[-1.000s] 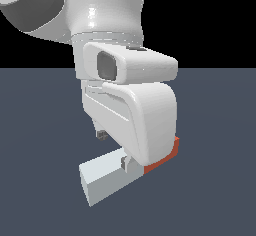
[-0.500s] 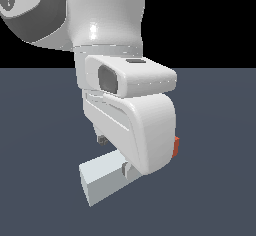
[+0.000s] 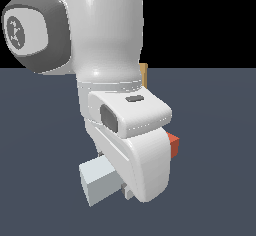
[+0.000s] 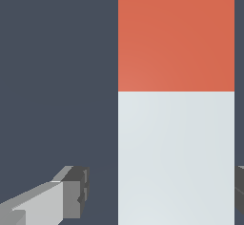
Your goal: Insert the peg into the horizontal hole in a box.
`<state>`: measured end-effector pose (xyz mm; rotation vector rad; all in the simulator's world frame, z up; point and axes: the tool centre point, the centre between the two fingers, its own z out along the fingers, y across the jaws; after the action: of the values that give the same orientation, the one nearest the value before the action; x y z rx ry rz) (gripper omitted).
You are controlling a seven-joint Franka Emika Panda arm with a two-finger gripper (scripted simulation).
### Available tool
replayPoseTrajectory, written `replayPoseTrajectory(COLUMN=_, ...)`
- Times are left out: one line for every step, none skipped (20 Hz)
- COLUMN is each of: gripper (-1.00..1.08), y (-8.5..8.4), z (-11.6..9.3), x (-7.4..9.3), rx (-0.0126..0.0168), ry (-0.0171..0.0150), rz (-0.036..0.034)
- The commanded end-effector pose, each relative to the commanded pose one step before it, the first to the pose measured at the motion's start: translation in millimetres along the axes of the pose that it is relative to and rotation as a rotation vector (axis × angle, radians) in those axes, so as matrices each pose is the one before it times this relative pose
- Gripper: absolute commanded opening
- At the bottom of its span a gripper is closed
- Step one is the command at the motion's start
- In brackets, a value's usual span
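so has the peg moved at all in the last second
No. In the exterior view the peg, between the fingers, has stayed at about the same height against the horizon line: its red end sits no higher, and its grey end is no higher either.

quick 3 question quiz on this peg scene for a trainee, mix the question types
1. True or false: in the wrist view, one of the fingers stands apart from the peg, with floor showing between them.
2. Multiple choice: which part of the peg shows at the exterior view's right of the gripper? A) grey-white end B) red-orange end C) neither
3. Fill in: the only part of the tan box visible in the exterior view is a thin strip beside the robot's ____.

Key: 1 true; 2 B; 3 arm
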<state>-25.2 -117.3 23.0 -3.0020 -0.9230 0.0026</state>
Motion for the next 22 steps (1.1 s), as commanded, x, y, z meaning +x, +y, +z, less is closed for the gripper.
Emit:
replayPoseTrajectory(gripper=-1.0, y=0.56, z=1.11, x=0.63, rx=-0.00113, ry=0.00133, rz=-0.00013)
replayPoseTrajectory(gripper=-1.0, y=0.0, z=0.0, x=0.0, rx=0.0, ry=0.0, rz=0.0)
replayPoseTrajectory(gripper=-1.0, y=0.0, z=0.0, x=0.0, rx=0.0, ry=0.0, rz=0.0)
replayPoseTrajectory(gripper=-1.0, y=0.0, z=0.0, x=0.0, rx=0.0, ry=0.0, rz=0.0)
replayPoseTrajectory(gripper=-1.0, y=0.0, z=0.0, x=0.0, rx=0.0, ry=0.0, rz=0.0)
replayPoseTrajectory(gripper=-1.0, y=0.0, z=0.0, x=0.0, rx=0.0, ry=0.0, rz=0.0)
replayPoseTrajectory(gripper=-1.0, y=0.0, z=0.0, x=0.0, rx=0.0, ry=0.0, rz=0.0)
replayPoseTrajectory(gripper=-1.0, y=0.0, z=0.0, x=0.0, rx=0.0, ry=0.0, rz=0.0)
replayPoseTrajectory(gripper=-1.0, y=0.0, z=0.0, x=0.0, rx=0.0, ry=0.0, rz=0.0)
replayPoseTrajectory(gripper=-1.0, y=0.0, z=0.0, x=0.0, rx=0.0, ry=0.0, rz=0.0)
replayPoseTrajectory(gripper=-1.0, y=0.27, z=-0.41, x=-0.38, rx=0.0, ry=0.0, rz=0.0)
replayPoseTrajectory(gripper=-1.0, y=-0.42, z=-0.17, x=0.59, rx=-0.0003, ry=-0.00036, rz=-0.00235)
replayPoseTrajectory(gripper=-1.0, y=-0.97, z=-0.6, x=1.47, rx=-0.00004, ry=-0.00002, rz=-0.0064)
replayPoseTrajectory(gripper=-1.0, y=-1.69, z=-1.0, x=2.51, rx=-0.00008, ry=-0.00004, rz=-0.01083)
replayPoseTrajectory(gripper=-1.0, y=-2.35, z=-1.4, x=3.48, rx=-0.00011, ry=-0.00005, rz=-0.0151)
replayPoseTrajectory(gripper=-1.0, y=-3.02, z=-1.78, x=4.45, rx=-0.00013, ry=-0.00006, rz=-0.01933)
replayPoseTrajectory(gripper=-1.0, y=-3.69, z=-2.16, x=5.4, rx=-0.00016, ry=-0.00007, rz=-0.02346)
replayPoseTrajectory(gripper=-1.0, y=-4.33, z=-2.53, x=6.3, rx=-0.00017, ry=-0.00008, rz=-0.02744)
replayPoseTrajectory(gripper=-1.0, y=-4.96, z=-2.88, x=7.18, rx=-0.00019, ry=-0.00008, rz=-0.03132)
replayPoseTrajectory(gripper=-1.0, y=-5.58, z=-3.22, x=8.03, rx=-0.0002, ry=-0.00007, rz=-0.03507)
replayPoseTrajectory(gripper=-1.0, y=-6.19, z=-3.55, x=8.85, rx=-0.0002, ry=-0.00007, rz=-0.03869)
replayPoseTrajectory(gripper=-1.0, y=-6.79, z=-3.86, x=9.63, rx=-0.0002, ry=-0.00006, rz=-0.0422)
